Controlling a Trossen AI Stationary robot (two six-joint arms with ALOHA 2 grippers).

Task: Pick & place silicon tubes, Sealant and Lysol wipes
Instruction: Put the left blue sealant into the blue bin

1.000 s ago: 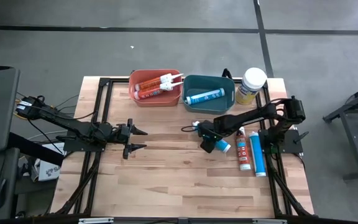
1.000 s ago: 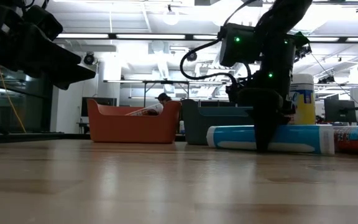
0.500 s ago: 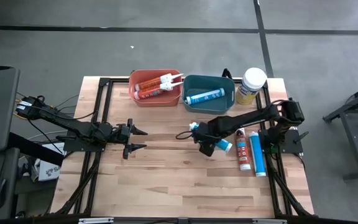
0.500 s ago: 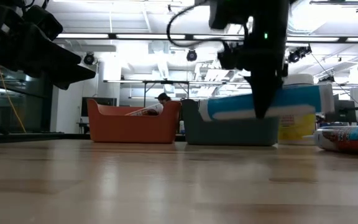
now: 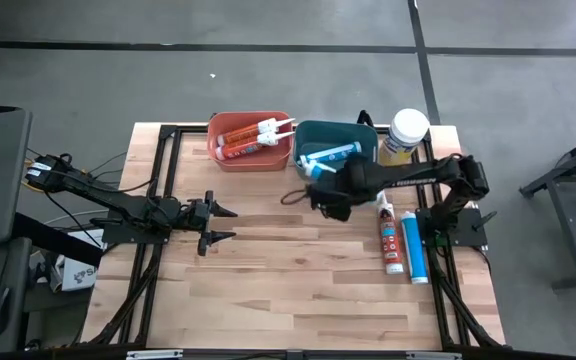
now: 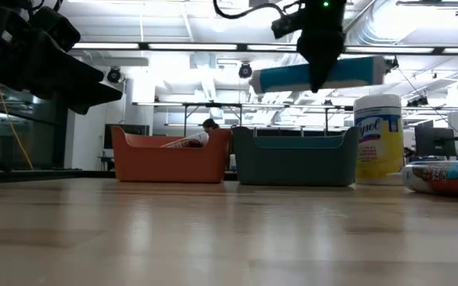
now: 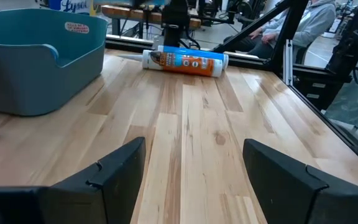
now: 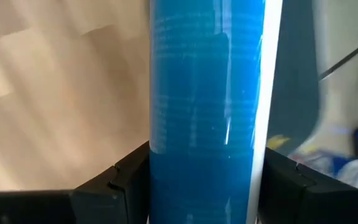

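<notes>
Your right gripper (image 5: 330, 190) was clamped on a blue tube (image 6: 318, 75), with the tube held crosswise between the two fingers (image 8: 114, 180), one pressed against each side of the barrel. In the low view the tube hung level in the air, well clear of the table (image 5: 268, 290) and higher than the rim of the teal bin (image 6: 295, 157). From above, the gripper sat at the near left corner of that bin, with the tube's nozzle end reaching over the bin's edge.

Inside the teal bin (image 5: 360, 140) you already had another blue tube (image 5: 330, 153) lying. The orange bin (image 5: 230, 130) just left of it held white-nozzled cartridges (image 5: 253, 137). The Lysol wipes (image 5: 404, 137) stood upright just beside the teal bin's right side, well apart from the gripper. Two more tubes lay side by side on the table near the right arm's base: a red tube (image 5: 390, 235) and a blue and white tube (image 5: 414, 246).

Your left gripper (image 5: 220, 223) waited over the left half of the table, its fingers (image 7: 114, 174) spread apart with nothing between them, far from every item.
</notes>
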